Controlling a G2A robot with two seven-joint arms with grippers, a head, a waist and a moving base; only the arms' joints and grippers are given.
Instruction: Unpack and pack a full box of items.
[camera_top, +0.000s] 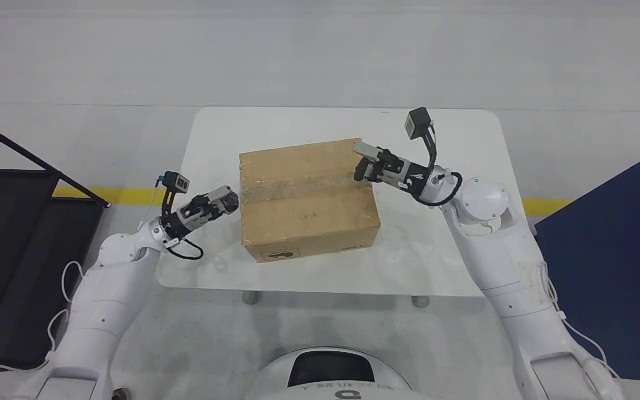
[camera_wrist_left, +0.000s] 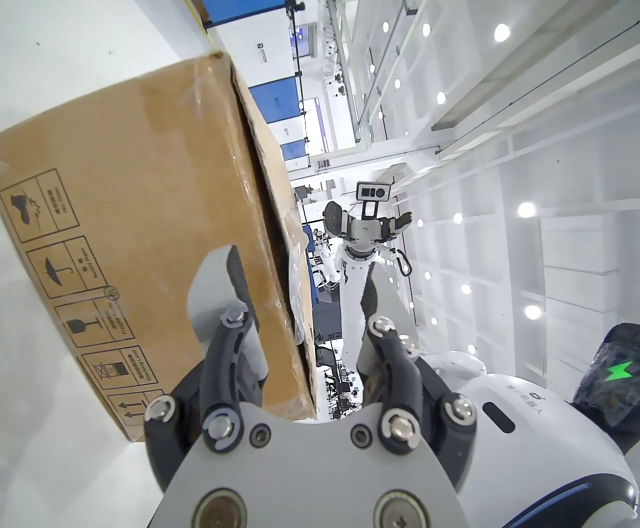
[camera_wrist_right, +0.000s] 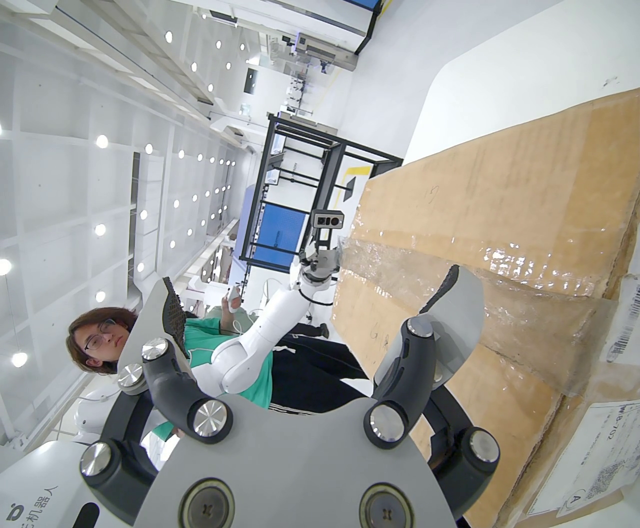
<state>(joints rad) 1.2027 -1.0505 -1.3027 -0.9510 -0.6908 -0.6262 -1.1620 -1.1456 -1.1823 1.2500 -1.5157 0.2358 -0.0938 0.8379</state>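
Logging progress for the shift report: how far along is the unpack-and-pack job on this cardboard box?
Done: nothing yet; the box sits closed on the table, clear tape along its top seam. In hand: the left gripper, open, is at one end and the right gripper, open, at the other, by the seam; neither holds anything. Left: opening, unpacking and repacking.

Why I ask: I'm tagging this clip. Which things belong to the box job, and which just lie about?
Job: taped cardboard box; left claw and right claw, both open by it.
Lying about: white table underneath; black panel and dark blue panel off to the sides.
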